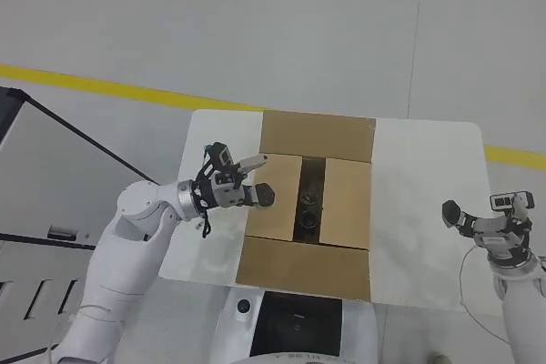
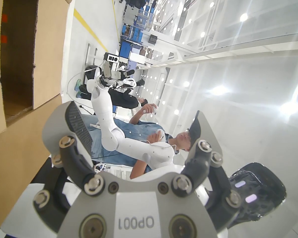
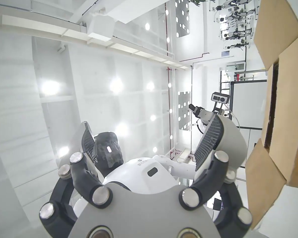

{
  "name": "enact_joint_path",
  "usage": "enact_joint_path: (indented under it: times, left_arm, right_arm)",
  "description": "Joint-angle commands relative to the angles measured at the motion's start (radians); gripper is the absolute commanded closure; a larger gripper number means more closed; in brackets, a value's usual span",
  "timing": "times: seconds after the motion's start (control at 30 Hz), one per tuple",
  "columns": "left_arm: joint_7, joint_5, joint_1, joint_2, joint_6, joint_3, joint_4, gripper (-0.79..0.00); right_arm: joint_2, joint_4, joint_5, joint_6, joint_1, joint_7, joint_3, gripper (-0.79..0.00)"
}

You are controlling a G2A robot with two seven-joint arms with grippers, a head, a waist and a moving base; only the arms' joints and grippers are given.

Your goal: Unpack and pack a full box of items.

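White desk (image 1: 419, 200) with brown cardboard box (image 1: 346, 200), flaps partly open.
Dark items (image 1: 309, 206) show in the central gap; left tool (image 1: 260, 179) spread at a flap's edge, right tool (image 3: 151, 125) likewise spread.

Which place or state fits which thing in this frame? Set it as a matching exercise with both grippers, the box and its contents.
1. left gripper
2. right gripper
3. dark items
4. box

A. seen in the gap between two flaps
B. in the middle of the table
C. open, by the table's right edge
D. open, at the box's left flap

Pairs: 1-D, 2-C, 3-A, 4-B.
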Motion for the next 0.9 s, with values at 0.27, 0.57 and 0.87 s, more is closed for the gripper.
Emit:
enact_joint_path:
  times: [0.27, 0.57, 0.87]
  left_arm:
    - [0.168, 0.282, -0.074, -0.015, -0.182, 0.17, -0.008, -0.785]
    - [0.408, 0.337, -0.167, -0.063, -0.192, 0.356, 0.133, -0.785]
    - [0.406, 0.358, -0.157, -0.065, -0.222, 0.369, 0.142, -0.785]
  right_arm:
    - [-0.002, -0.038, -0.025, -0.002, -0.007, -0.044, -0.003, -0.785]
    - [-0.002, -0.048, -0.066, -0.01, -0.022, -0.057, 0.011, -0.785]
    - [-0.002, -0.048, -0.066, -0.01, -0.022, -0.057, 0.011, -0.785]
